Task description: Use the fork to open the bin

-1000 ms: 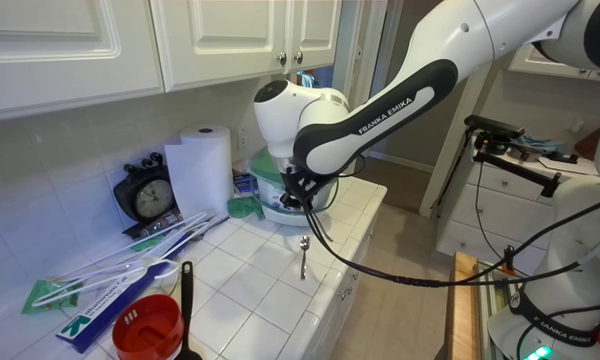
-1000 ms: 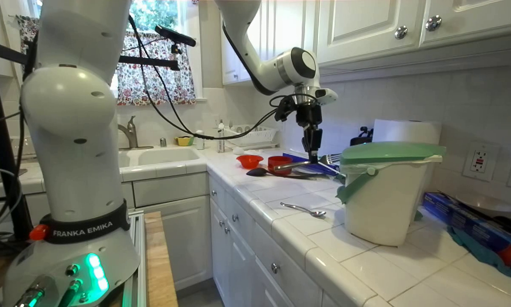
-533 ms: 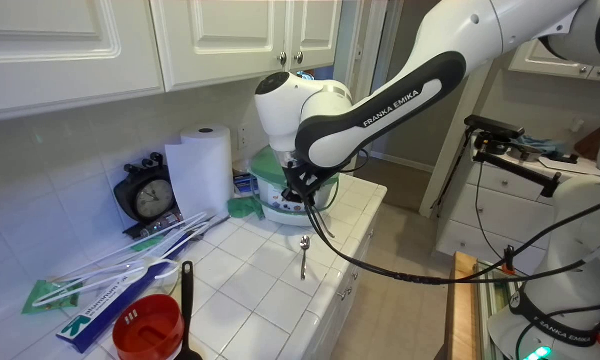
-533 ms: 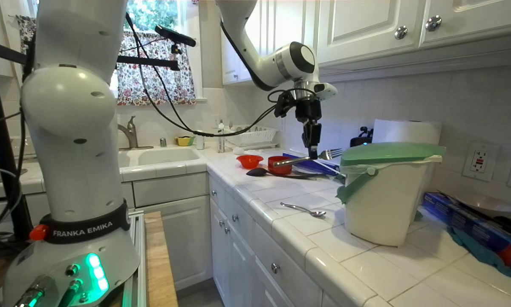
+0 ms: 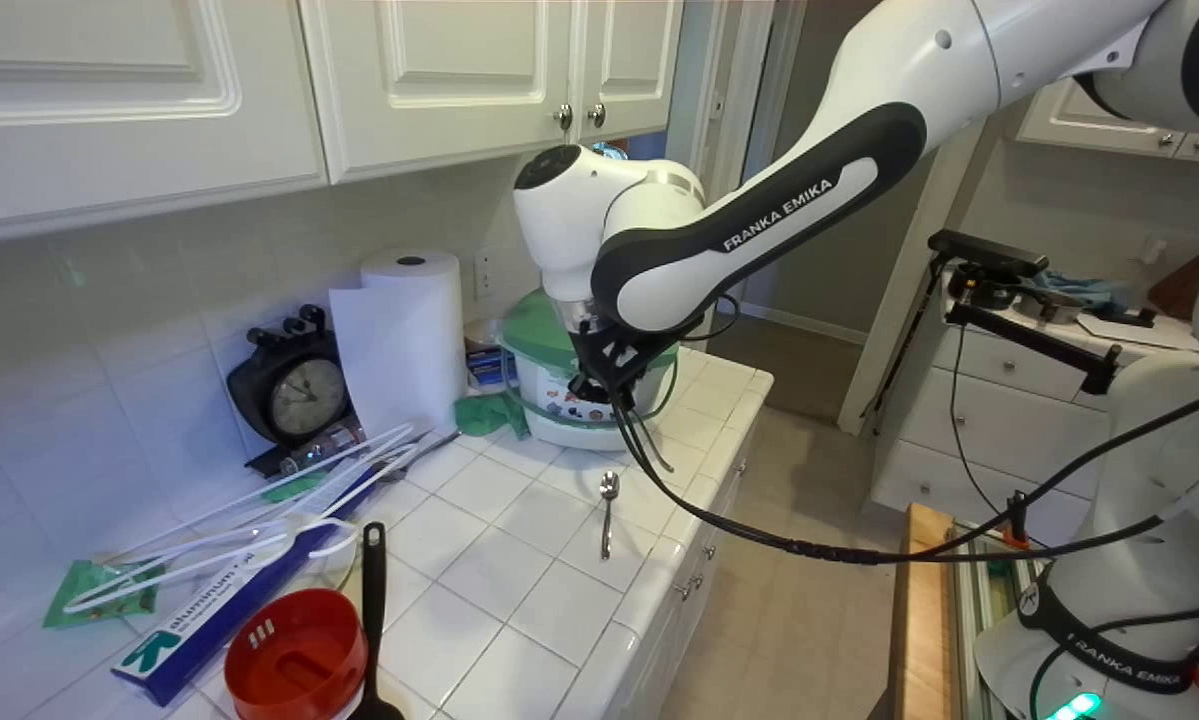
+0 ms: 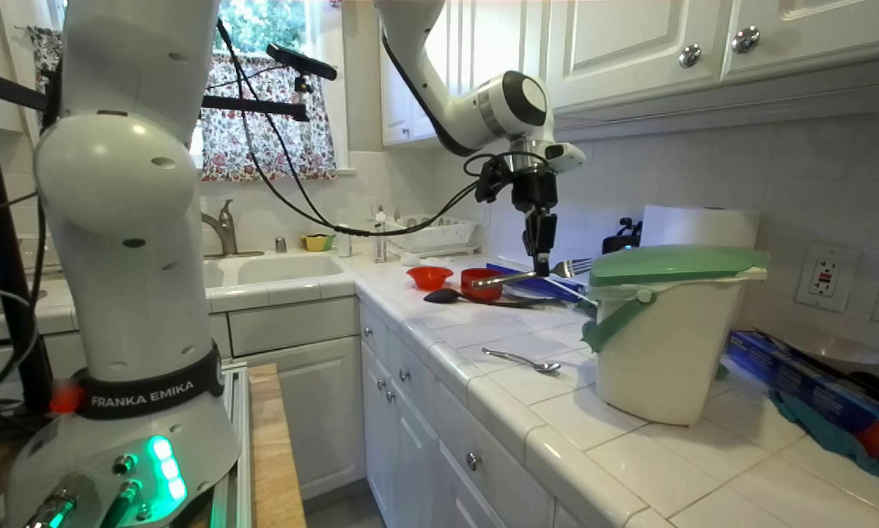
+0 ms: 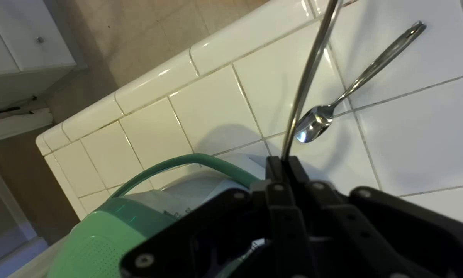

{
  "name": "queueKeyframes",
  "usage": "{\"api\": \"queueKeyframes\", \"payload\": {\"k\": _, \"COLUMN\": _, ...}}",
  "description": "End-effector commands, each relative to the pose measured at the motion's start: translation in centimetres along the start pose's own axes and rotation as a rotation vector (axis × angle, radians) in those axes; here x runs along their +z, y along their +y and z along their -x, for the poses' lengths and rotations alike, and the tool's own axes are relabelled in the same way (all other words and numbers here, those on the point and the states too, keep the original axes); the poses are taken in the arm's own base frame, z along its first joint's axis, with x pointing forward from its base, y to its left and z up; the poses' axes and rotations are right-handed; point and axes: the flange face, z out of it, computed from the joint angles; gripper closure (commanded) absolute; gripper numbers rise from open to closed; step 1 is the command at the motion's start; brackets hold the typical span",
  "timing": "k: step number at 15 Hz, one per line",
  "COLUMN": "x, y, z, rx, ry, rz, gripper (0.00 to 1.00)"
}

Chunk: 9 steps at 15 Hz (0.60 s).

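My gripper [image 6: 541, 270] is shut on the fork [image 6: 501, 279] by its handle. The silver fork lies nearly level above the counter, its tines [image 6: 577, 267] toward the bin [image 6: 652, 359]. In that exterior view the tine tips reach the near edge of the green lid [image 6: 677, 264]; I cannot tell if they touch. The lid sits on the white bin, with the green handle hanging at its side. In the wrist view the fork handle [image 7: 310, 69] sticks out from the fingertips, and the lid [image 7: 96, 243] is at lower left. The tines are hidden there.
A spoon [image 5: 607, 510] lies on the tiles near the counter edge [image 7: 192, 61]. The paper-towel roll [image 5: 414, 340] and a black clock [image 5: 304, 395] stand along the wall. A red cup [image 5: 294, 655], foil box [image 5: 249, 590] and boxes [image 6: 813, 389] lie around. Cabinets hang above.
My gripper with the fork has risen a little, then moved slightly toward the bin. The bin has shifted slightly away from the gripper. The lid remains on.
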Motion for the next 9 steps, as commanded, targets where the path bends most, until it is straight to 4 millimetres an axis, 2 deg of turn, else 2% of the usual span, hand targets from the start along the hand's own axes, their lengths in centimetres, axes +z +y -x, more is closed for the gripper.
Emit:
{"api": "queueKeyframes", "payload": {"k": 1, "x": 0.4, "y": -0.2, "z": -0.1, "rx": -0.028, "ry": -0.012, "rz": -0.006, "gripper": 0.97}}
{"api": "queueKeyframes", "payload": {"k": 9, "x": 1.3, "y": -1.3, "z": -0.8, "rx": -0.093, "ry": -0.018, "rz": -0.004, "gripper": 0.97}}
